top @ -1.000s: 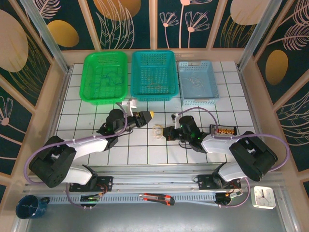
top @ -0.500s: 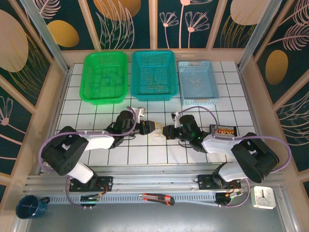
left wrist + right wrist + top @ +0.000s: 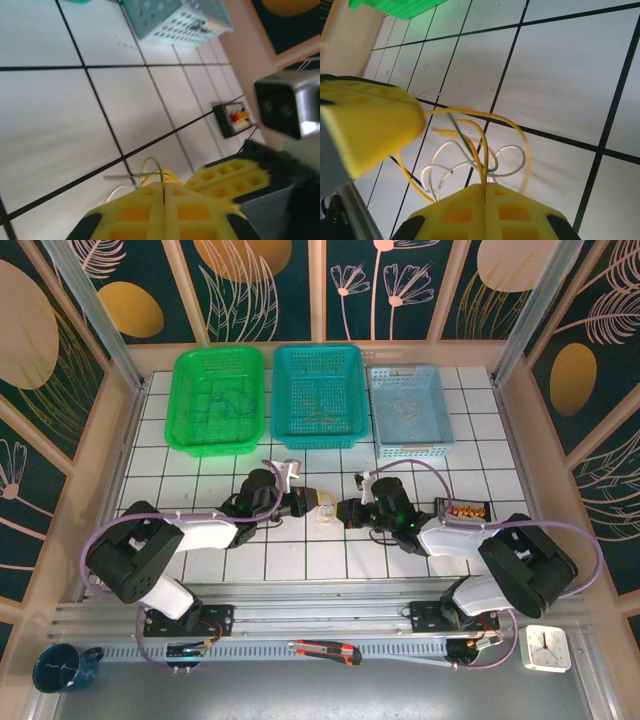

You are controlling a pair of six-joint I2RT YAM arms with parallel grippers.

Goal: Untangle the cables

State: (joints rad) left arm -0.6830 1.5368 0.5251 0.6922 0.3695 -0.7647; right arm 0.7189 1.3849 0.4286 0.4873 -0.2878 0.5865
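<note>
Now, cables [image 3: 326, 512] on tiled table [image 3: 290, 552], between both claws: yellow, white, green loops. Right gripper [image 3: 485, 189] clamped on strands at finger seam. Left gripper [image 3: 163, 192] closed too, seemingly pinching same clump, tips close together.

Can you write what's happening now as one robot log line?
left gripper: shut on cables | right gripper: shut on cables | cables: yellow, white, green loops, tangled between grippers
</note>
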